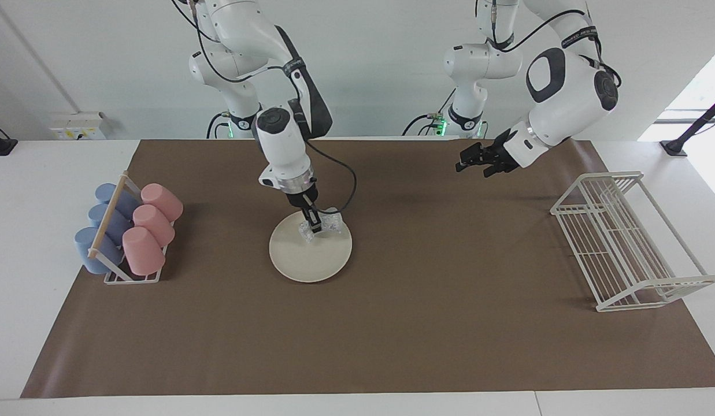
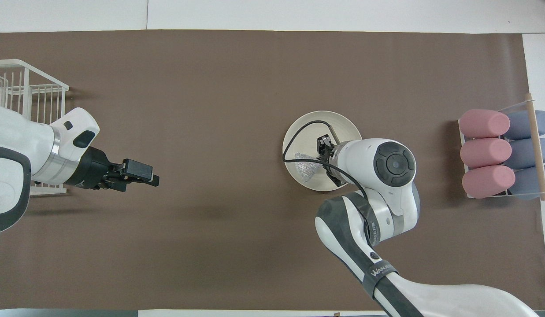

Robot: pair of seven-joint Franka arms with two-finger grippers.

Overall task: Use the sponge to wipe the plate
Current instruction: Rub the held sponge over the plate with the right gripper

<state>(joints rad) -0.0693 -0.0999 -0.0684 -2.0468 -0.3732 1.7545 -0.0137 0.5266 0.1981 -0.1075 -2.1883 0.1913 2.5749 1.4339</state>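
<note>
White table covered by a brown mat. Plate lies mid-mat, taken as landmark. Toward the right arm's end from the plate: a wire holder of pink and blue cups; toward the left arm's end, well apart: a white wire rack.
</note>
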